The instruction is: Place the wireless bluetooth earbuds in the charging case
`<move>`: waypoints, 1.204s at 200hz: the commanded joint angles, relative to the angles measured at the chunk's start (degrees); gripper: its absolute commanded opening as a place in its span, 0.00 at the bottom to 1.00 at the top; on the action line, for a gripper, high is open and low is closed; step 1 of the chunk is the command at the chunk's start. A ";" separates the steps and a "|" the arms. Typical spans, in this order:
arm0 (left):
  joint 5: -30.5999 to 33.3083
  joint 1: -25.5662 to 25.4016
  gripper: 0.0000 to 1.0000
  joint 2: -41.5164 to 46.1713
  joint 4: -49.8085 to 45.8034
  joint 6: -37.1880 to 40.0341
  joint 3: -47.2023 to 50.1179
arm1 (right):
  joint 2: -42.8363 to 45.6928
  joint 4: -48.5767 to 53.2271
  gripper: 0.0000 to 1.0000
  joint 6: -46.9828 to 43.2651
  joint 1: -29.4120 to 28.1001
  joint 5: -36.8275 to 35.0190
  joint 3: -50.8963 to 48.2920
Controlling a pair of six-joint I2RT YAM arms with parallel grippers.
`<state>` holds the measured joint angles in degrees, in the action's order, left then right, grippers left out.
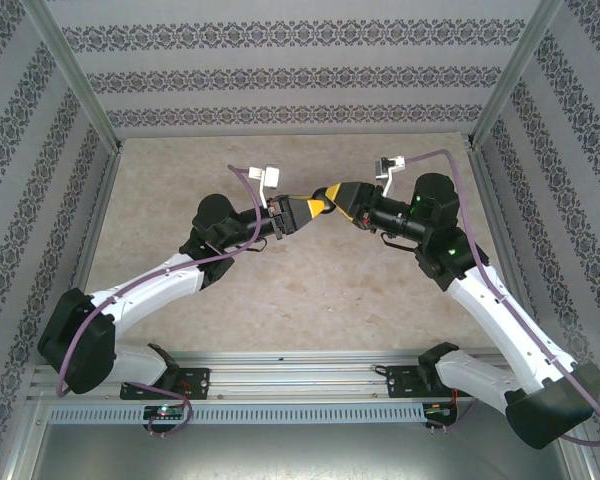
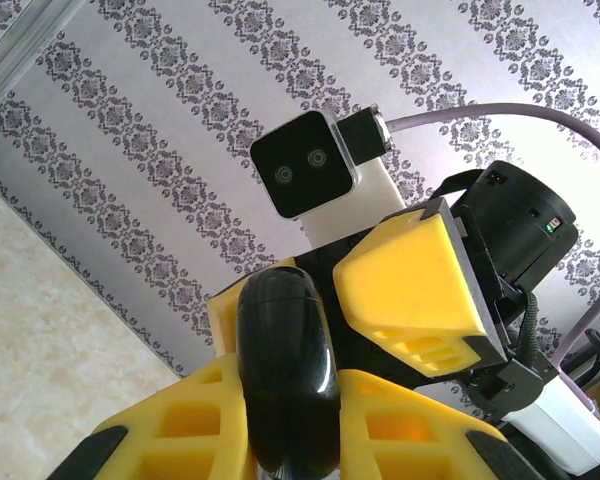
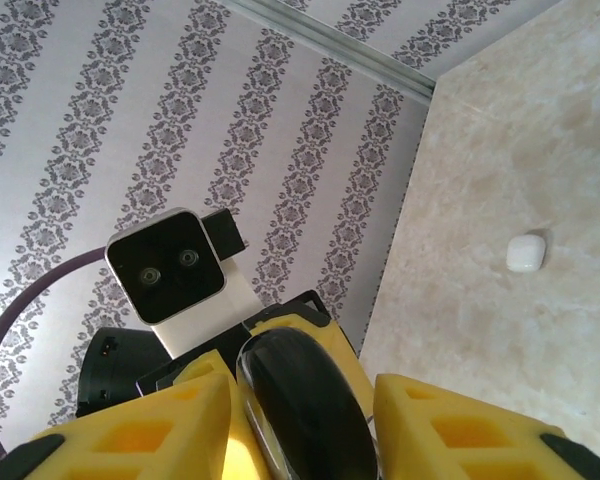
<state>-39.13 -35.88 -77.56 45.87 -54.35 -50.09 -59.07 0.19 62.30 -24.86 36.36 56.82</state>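
One black disc [image 2: 285, 330] fills left end effector [image 2: 285, 410].

The top camera looks down from above and behind the arm bases [image 1: 170, 380] over the whole worktop [image 1: 310, 300]. The wrist cameras sit close behind the left claw [image 2: 280, 430] and right claw [image 3: 305, 430]. They tilt toward the wall [image 2: 130, 130] and face each other, sharing the black rounded thing [image 2: 285, 350].

Open tabletop [image 1: 310, 300] along the near edge, left gripper [image 1: 310, 210] and right gripper [image 1: 332, 193] crowding centre, walls [image 1: 280, 80] behind
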 commanded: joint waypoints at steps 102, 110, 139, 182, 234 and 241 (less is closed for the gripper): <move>-8.87 4.64 0.36 0.80 2.85 -0.50 -1.96 | -3.95 7.04 0.14 -11.07 0.43 5.53 6.01; -10.66 5.89 0.39 1.76 0.76 0.48 -2.60 | -4.11 11.27 0.14 -14.57 -0.07 5.08 8.43; -14.94 10.83 0.45 6.41 -8.18 5.97 -3.47 | -4.45 16.88 0.14 -20.82 -0.62 5.73 13.10; -21.70 12.54 0.49 9.67 -21.95 15.76 -6.93 | -5.83 19.13 0.14 -26.52 -2.19 6.84 16.28; -23.53 9.00 0.55 10.65 -33.57 24.62 -9.82 | -9.17 20.78 0.14 -30.82 -4.99 6.66 20.21; -23.45 8.89 0.56 10.70 -34.69 25.52 -9.78 | -9.44 20.36 0.14 -30.81 -5.38 6.53 20.43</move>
<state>-60.10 -25.65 -67.77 20.67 -36.64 -57.49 -67.57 20.45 34.92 -28.95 42.13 74.65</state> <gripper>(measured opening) 0.548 0.209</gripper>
